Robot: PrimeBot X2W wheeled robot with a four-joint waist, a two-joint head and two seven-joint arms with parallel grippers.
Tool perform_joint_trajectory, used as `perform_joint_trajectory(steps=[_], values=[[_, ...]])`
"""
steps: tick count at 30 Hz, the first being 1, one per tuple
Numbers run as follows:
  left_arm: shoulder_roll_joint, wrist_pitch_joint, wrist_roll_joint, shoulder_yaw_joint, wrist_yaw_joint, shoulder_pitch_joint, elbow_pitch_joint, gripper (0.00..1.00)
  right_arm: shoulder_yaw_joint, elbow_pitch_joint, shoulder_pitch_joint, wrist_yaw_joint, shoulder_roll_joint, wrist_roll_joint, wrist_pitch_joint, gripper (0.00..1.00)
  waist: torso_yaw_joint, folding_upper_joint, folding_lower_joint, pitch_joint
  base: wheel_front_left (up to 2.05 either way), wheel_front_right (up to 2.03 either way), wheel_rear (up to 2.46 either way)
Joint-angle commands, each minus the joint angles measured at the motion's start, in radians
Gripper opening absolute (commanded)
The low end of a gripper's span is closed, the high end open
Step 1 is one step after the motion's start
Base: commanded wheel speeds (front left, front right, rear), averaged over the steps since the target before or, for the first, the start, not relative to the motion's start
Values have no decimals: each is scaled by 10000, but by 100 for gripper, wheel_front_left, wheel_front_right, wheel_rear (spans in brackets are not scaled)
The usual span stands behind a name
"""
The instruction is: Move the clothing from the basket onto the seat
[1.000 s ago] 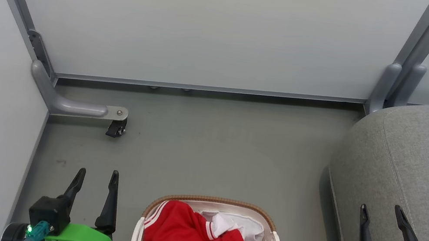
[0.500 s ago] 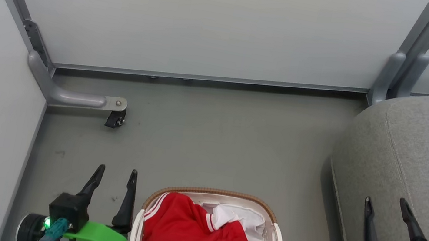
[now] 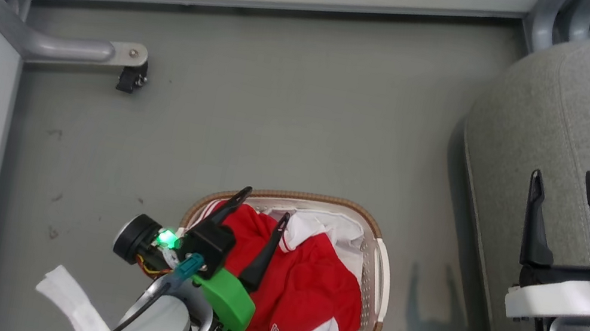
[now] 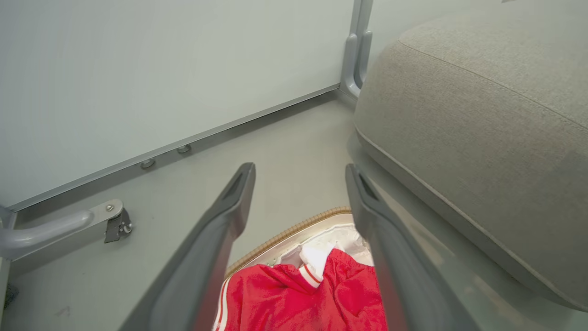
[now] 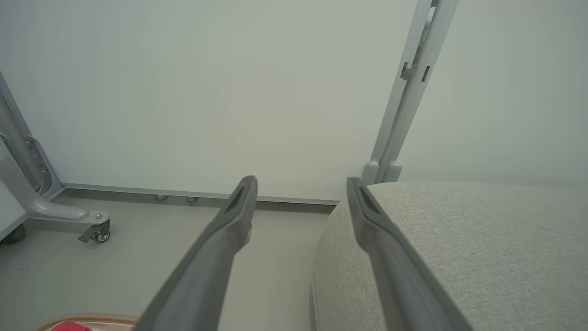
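Note:
Red clothing (image 3: 309, 289) with white stripes fills the oval white basket (image 3: 379, 265) with its brown woven rim, on the floor at the lower middle; one white-panelled end hangs over the near rim. My left gripper (image 3: 267, 203) hangs open over the basket's left part, above the red cloth, with nothing between its fingers. Between those fingers the left wrist view shows the red clothing (image 4: 298, 299) and the basket's far rim (image 4: 294, 227). My right gripper (image 3: 564, 179) stands open over the edge of the grey seat (image 3: 584, 107), which rises at the right.
Pale partition walls close the floor at the back and left. A grey metal foot with a black caster (image 3: 131, 79) juts out at the upper left. A second grey post (image 3: 542, 18) stands by the seat's far corner. Bare grey floor lies between basket and wall.
The head camera has tilted down, so the whole picture shifted up. My left gripper has swung right from beside the basket to over the red clothing. The right gripper has shifted a little, at the same height, over the seat.

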Motion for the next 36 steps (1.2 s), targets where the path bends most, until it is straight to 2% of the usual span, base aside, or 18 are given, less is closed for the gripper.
perform_joint_trajectory(steps=[1, 6, 21, 29, 36], values=[[62, 7, 128, -168, -70, -366, 243, 100, 26, -106, -269, -6, -42, 55, -49, 100, -816, 0, 0, 1608, 0, 0, 0], [61, 7, 447, -1314, -231, -1178, 1445, 100, 155, -387, -848, -6, -39, 208, -49, 100, -1342, 0, 0, 2597, 0, 0, 0], [65, 7, -351, -4013, -342, -2947, 4329, 100, 598, -699, -1813, -6, -31, 869, -49, 100, -2358, 0, 0, 4659, 0, 0, 0], [69, 13, -790, -4887, -332, -3564, 5281, 100, 866, -724, -2082, -6, -31, 1205, -49, 100, -2737, 0, 0, 5289, 0, 0, 0], [61, 311, -987, -4885, 526, -3994, 6397, 100, 1214, -636, -2208, -6, -36, 1552, -49, 100, -2960, 0, 0, 5589, 0, 0, 0]])
